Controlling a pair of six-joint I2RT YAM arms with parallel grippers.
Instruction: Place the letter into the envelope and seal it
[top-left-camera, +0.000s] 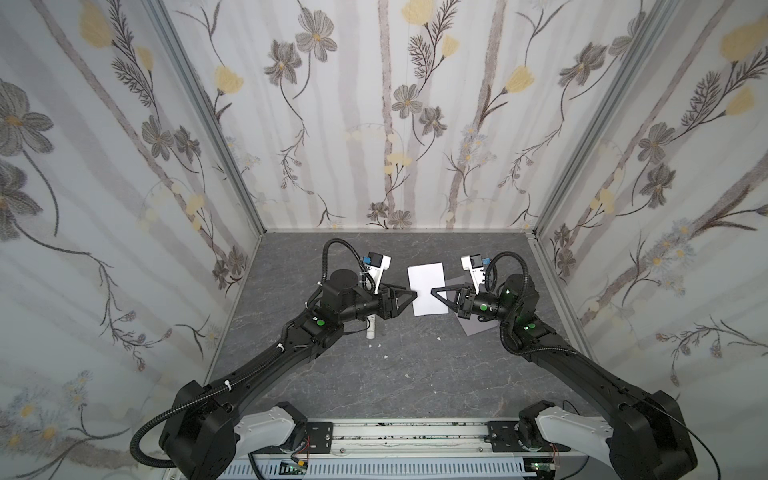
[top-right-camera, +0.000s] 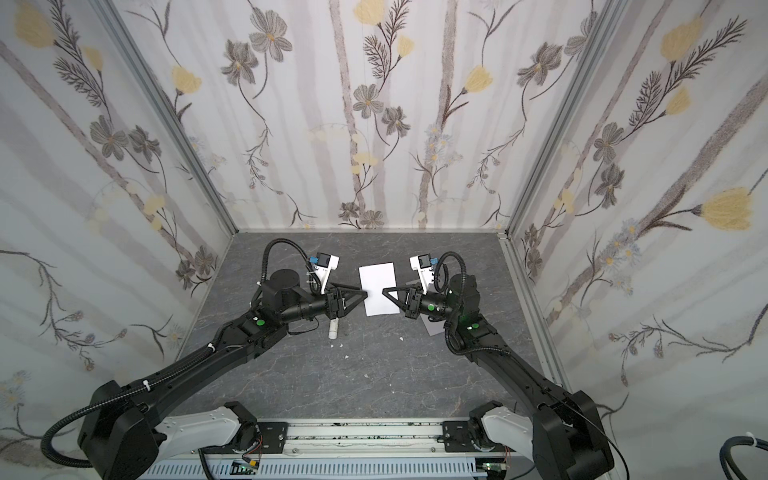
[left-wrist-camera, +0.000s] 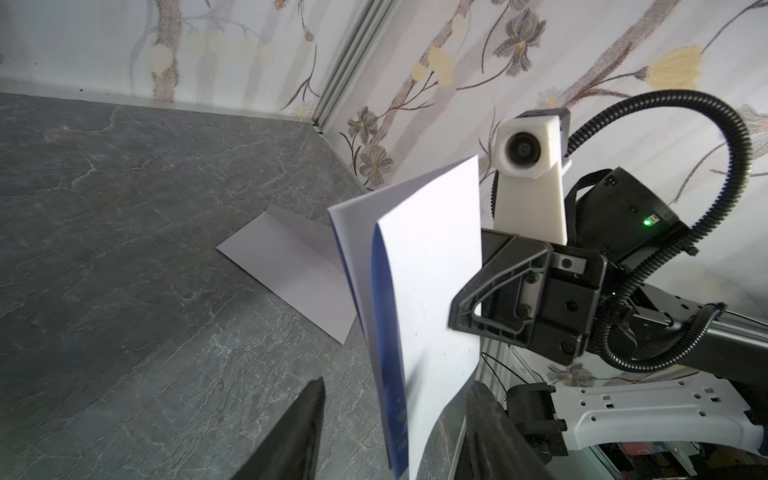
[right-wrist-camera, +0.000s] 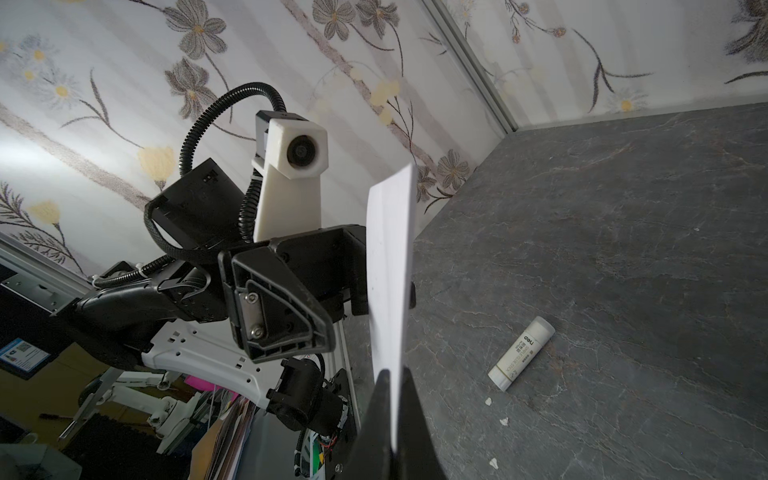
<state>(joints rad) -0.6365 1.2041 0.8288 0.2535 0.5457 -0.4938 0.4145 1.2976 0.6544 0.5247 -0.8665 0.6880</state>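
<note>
Above the table, the letter is pinched by the right gripper; the left gripper is spread.

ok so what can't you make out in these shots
envelope: both top views, mostly under the right arm and the letter; left wrist view, the letter covers one end.
letter's inner face: folded shut; only a blue strip shows in the left wrist view.
glue stick: right wrist view, label print too small; top views, one end under the left arm.
left fingers: left wrist view, blurred, cut by the edge.
</note>
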